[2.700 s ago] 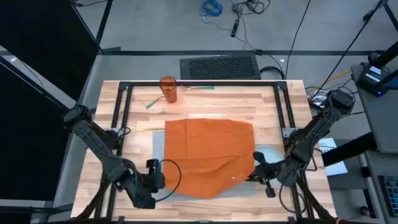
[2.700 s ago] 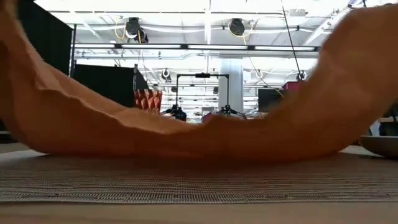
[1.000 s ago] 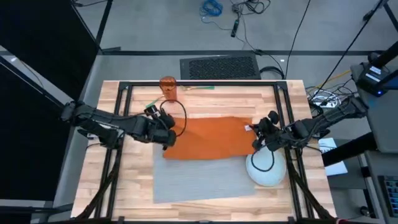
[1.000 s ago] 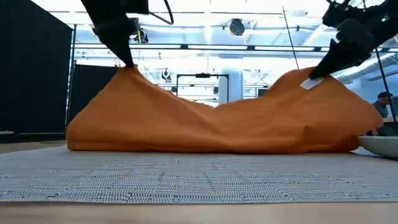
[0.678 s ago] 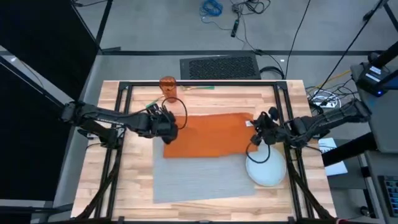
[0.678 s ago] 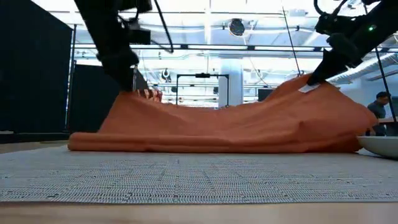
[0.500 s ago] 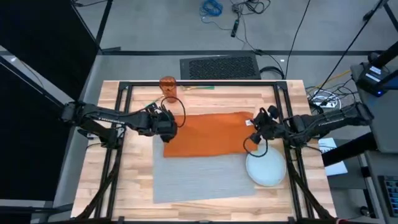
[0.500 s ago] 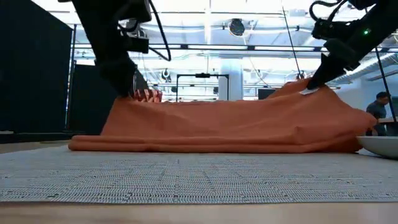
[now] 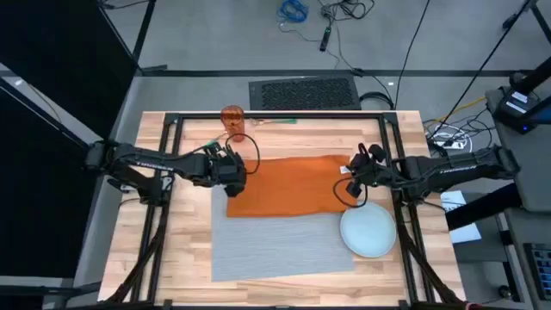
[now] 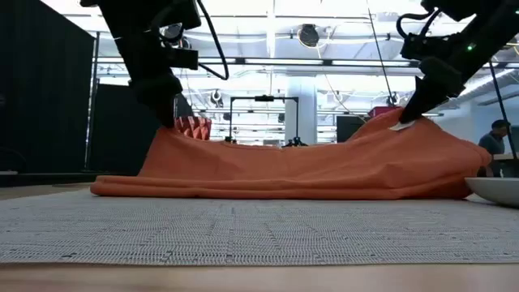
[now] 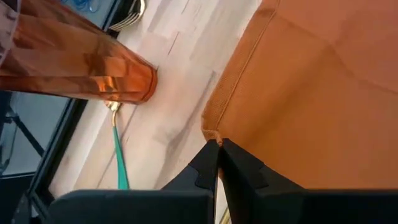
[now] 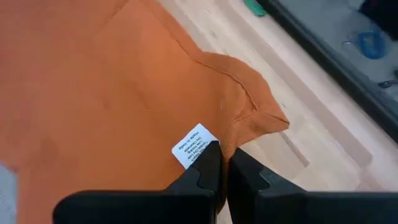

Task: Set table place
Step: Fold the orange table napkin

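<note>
— Where is the place sitting right now?

— The grey place (image 9: pixel 288 244) is lying flat on the table (image 9: pixel 189 258), filling the middle down toward six o'clock. An orange napkin (image 9: pixel 288 185) is lying folded over its twelve o'clock edge.

— And what are the grippers doing?

— The left gripper (image 9: pixel 231 169) is pinching the napkin's corner at about ten o'clock from the mat's centre; its wrist view is showing the fingers (image 11: pixel 239 168) clenched on the hem. The right gripper (image 9: pixel 353 170) is gripping the opposite corner at about two o'clock, fingers (image 12: pixel 205 168) closed on the cloth just beside a white label (image 12: pixel 194 146). In the low view both corners are being held up off the mat, with the cloth sagging between them.

— Anything else nearby?

— A pale plate (image 9: pixel 368 232) is sitting at four o'clock, overlapping the mat's edge. An amber cup (image 9: pixel 232 123) is standing at eleven o'clock, beside a green-handled utensil (image 11: pixel 118 163).
</note>
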Robot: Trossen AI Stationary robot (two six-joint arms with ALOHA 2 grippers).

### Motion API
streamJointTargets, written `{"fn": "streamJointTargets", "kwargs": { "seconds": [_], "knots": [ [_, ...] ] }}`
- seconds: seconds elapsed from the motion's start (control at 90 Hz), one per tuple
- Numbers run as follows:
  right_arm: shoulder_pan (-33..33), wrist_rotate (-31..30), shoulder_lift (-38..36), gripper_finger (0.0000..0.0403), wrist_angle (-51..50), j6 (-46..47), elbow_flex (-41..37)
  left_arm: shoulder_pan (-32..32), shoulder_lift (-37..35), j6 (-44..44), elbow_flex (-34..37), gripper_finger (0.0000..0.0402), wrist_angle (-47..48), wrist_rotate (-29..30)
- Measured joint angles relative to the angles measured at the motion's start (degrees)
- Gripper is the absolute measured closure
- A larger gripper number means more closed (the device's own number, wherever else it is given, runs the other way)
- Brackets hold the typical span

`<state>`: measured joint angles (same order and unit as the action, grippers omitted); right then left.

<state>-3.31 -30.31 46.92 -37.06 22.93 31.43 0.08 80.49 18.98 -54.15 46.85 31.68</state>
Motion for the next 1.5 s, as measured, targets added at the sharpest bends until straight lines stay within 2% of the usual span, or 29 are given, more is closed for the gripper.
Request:
{"fn": "streamJointTargets", "kwargs": {
  "seconds": [0.211,0.578,0.778,0.889,1.1,1.244,1.367,1.5],
  "knots": [
    [0.0,2.8,0.0,0.0394,1.8,-2.1,0.0,0.0,0.0,0.1,0.0,0.0402,0.1,-0.1],
    [4.3,3.3,0.0,0.0321,1.4,-1.7,0.0,2.1,0.0,0.2,0.0,0.0402,1.7,-0.3],
    [4.8,3.4,0.0,0.0299,1.7,-1.8,0.0,2.1,0.0,-1.1,0.0,0.0398,1.6,-0.9],
    [4.8,3.5,0.0,0.0292,2.1,-1.9,0.0,2.3,0.0,-1.4,0.0,0.0377,1.6,-1.1],
    [4.7,3.9,0.0,0.0289,2.2,-1.6,0.0,3.1,-0.1,-1.3,0.0,0.0309,2.6,-0.2],
    [4.7,8.4,0.0,0.0289,2.1,-1.2,0.0,3.8,-0.1,-0.2,0.0,0.0273,3.1,-0.3],
    [3.4,14.2,0.0,0.0289,2.0,-0.3,0.0,3.6,-0.1,-0.2,0.0,0.0257,0.7,-4.8],
    [0.1,15.7,0.0,0.0289,1.4,2.5,0.0,2.7,-0.1,-0.3,0.0,0.0255,-4.5,-12.9]
  ]
}}
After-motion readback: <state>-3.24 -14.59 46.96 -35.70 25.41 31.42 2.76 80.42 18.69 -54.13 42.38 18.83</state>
